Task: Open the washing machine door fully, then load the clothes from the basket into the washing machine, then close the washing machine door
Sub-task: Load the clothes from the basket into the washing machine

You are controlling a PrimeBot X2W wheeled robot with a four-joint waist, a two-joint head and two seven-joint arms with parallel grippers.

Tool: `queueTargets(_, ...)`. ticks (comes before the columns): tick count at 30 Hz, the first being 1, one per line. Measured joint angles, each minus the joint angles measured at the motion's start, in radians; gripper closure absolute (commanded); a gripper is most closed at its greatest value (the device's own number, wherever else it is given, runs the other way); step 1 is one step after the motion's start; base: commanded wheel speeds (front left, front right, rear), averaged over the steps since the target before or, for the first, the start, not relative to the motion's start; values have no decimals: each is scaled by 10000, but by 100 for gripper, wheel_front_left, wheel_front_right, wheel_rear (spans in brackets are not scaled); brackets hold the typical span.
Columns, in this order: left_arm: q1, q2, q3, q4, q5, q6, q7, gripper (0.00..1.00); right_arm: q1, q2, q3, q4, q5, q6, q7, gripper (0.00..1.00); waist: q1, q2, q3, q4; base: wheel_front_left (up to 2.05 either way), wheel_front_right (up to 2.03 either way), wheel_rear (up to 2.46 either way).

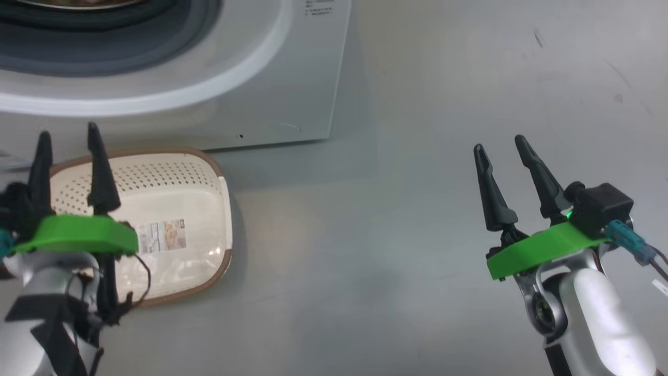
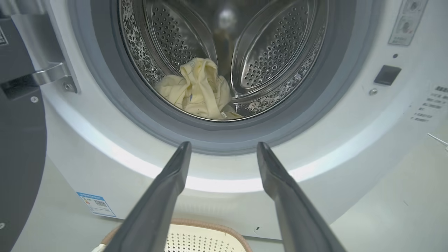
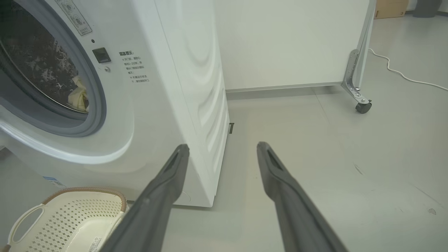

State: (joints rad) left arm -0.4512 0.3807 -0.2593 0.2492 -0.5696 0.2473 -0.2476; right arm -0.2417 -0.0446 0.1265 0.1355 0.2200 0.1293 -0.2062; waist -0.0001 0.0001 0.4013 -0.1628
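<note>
The washing machine (image 2: 350, 147) stands with its round opening uncovered. The washing machine door (image 2: 21, 147) is swung out to the left on its metal hinge, and just its dark edge shows. Pale cream-yellow clothes (image 2: 201, 89) lie bunched low in the steel drum, also glimpsed past the grey ring as clothes (image 3: 79, 98). On the floor in front sits the basket (image 1: 203, 172), with nothing in it but its label sticker. My left gripper (image 1: 69, 133) hovers open over the basket's left part, pointing at the drum. My right gripper (image 1: 498, 143) is open above bare floor to the right.
The machine's right front corner (image 3: 210, 196) stands close to my right fingers. A white panel on a caster wheel (image 3: 362, 105) stands behind, with a white cable (image 3: 402, 73) on the floor beyond it. Grey floor (image 1: 391, 261) spreads between the basket and my right arm.
</note>
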Motion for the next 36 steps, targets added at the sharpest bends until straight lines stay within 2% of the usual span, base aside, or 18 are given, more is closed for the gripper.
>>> queueTargets(3, 1012, -226, 146, -918, 307, 21, -2, 0, 330, 2, -69, -75, -36, 0, 196, 0, 0, 0, -519, 176, 0, 0, 0)
queueTargets(8, 2108, -332, 144, -1636, 704, 31, -48, 0, 757, 2, -199, -207, -222, 0, 431, 0, 0, 0, -1166, 403, 0, 0, 0)
queueTargets(18, 3943, -426, -207, -2270, 961, 40, -73, 0, 1570, 4, -366, -525, -506, 0, 922, 0, 0, 0, -2390, 961, 0, 0, 0)
queueTargets(36, 5142, -422, -802, -2859, 957, 40, 322, 0, 2807, 10, -736, -1066, -560, 0, 1453, 0, 0, 0, -3841, 1363, 0, 0, 0)
